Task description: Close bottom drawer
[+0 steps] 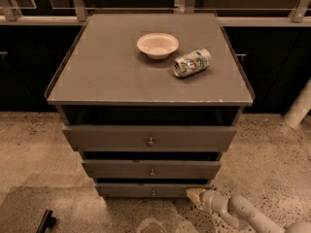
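The bottom drawer (146, 190) is the lowest and narrowest grey-brown front of the cabinet, with a tiny round knob (153, 193) at its centre. It stands slightly out, with a dark gap above it. My gripper (193, 194) reaches in from the lower right on a pale arm (243, 212). Its tip sits at the right end of the bottom drawer's front, touching or very close to it.
The mid drawer (150, 169) and the wide top drawer (148, 138) stand out further above. A white bowl (157, 44) and a can on its side (192, 62) lie on the cabinet top (97, 76). Speckled floor surrounds the cabinet; a dark object (46, 221) lies lower left.
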Robot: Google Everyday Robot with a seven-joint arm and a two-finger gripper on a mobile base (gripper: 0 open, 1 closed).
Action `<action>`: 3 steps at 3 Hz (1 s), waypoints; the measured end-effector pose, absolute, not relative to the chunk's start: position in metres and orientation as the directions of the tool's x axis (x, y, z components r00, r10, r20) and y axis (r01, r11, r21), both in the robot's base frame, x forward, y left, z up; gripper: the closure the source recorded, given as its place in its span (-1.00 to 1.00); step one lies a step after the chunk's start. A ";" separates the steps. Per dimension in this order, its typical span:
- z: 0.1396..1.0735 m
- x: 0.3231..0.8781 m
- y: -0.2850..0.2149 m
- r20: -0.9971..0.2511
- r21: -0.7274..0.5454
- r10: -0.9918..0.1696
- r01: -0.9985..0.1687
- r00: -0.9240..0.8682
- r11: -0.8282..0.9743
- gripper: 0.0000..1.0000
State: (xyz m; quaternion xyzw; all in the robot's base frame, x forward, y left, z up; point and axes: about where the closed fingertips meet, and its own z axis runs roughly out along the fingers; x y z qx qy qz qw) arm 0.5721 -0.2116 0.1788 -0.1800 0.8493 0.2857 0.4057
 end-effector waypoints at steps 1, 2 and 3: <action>0.187 0.572 -0.211 -0.788 0.349 -0.073 -0.542 -0.611 0.765 1.00; 0.187 0.569 -0.209 -0.788 0.349 -0.073 -0.542 -0.611 0.765 1.00; 0.215 0.575 -0.222 -0.758 0.388 -0.089 -0.556 -0.646 0.736 1.00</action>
